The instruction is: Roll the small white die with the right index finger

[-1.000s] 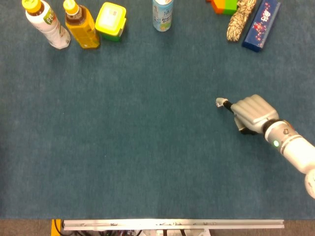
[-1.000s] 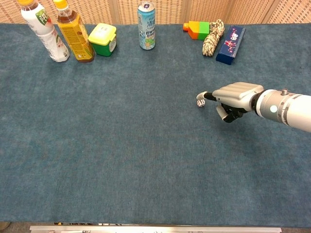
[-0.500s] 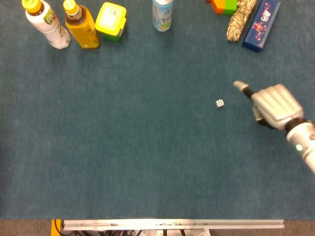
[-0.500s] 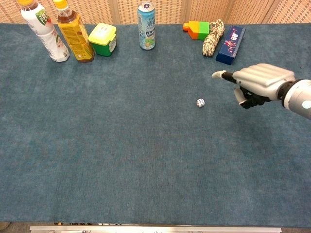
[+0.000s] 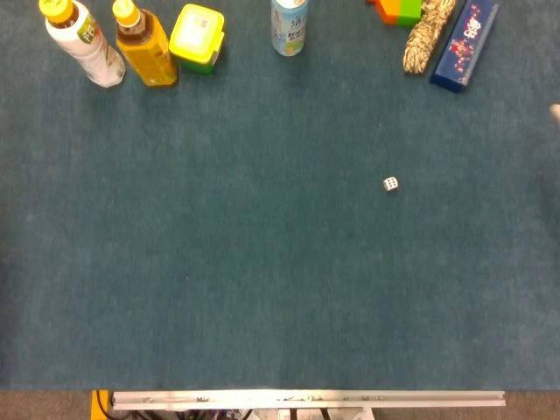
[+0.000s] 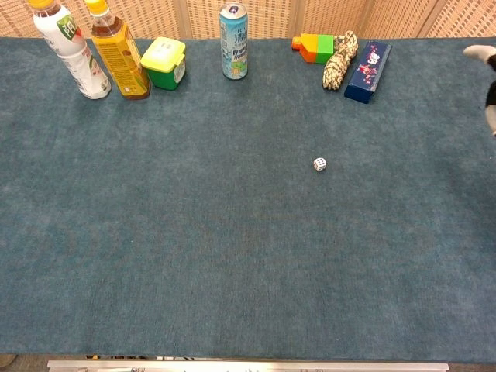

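**Right hand pulls away to the desk's edge, die left alone**

Gone from the middle of the desk is the right hand (image 6: pixel 484 66): half a second ago it hovered just right of the die with one finger stretched out, and now only a sliver of it shows at the far right border of the chest view, with a pale tip barely visible at the edge of the head view. So little of it is in sight that I cannot tell whether its fingers are spread or curled. The left hand does not appear in either view.

The small white die with dark pips (image 5: pixel 390 183) sits by itself on the blue-green carpeted desk (image 5: pixel 219 262), right of centre, in the same spot as half a second ago, well apart from everything else.

Along the far edge stand a white bottle with a yellow cap (image 5: pixel 83 39), an amber bottle with a yellow cap (image 5: pixel 144 48) just beside it, a yellow-lidded green tub (image 5: pixel 198 37), and a pale blue drink can (image 5: pixel 289 24). Further right lie an orange and green block (image 5: pixel 398 10), a bundle of speckled rope (image 5: pixel 427 33) and a dark blue rectangular box (image 5: pixel 464 44), close together.
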Available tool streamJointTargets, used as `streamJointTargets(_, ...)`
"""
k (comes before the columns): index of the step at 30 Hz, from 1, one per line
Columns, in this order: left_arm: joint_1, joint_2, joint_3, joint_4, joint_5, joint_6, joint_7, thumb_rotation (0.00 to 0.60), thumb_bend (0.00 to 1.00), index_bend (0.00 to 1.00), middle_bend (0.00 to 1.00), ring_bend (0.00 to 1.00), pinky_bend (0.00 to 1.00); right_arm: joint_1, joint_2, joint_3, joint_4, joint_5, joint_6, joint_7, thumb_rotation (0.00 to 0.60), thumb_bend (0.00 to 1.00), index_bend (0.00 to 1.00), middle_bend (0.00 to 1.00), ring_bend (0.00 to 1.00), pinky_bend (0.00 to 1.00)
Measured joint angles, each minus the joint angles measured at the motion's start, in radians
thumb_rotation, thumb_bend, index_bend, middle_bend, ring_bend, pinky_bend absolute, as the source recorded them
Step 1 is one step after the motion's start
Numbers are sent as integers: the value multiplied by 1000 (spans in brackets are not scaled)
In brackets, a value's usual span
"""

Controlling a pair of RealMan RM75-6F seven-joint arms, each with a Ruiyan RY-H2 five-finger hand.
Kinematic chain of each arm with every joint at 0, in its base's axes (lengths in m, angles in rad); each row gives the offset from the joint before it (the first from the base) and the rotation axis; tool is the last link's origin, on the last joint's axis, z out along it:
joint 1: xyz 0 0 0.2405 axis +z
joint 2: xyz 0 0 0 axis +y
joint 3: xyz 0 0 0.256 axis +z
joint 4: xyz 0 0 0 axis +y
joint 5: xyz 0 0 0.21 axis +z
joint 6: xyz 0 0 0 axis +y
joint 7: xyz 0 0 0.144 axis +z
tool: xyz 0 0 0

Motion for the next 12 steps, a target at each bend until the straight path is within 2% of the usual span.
streamJointTargets(2,0,-1,0,-1,1,0,3,600,202,189,218,235,84,-44,-1,0,18,-21,37,0,600,508,0,335,331,534)
streamJointTargets(12,-1,-7,5,-7,12,4,13,600,203,189,218,235,84,-197,30,1,-3,-90,130,-9,600,508,0,333,328,529)
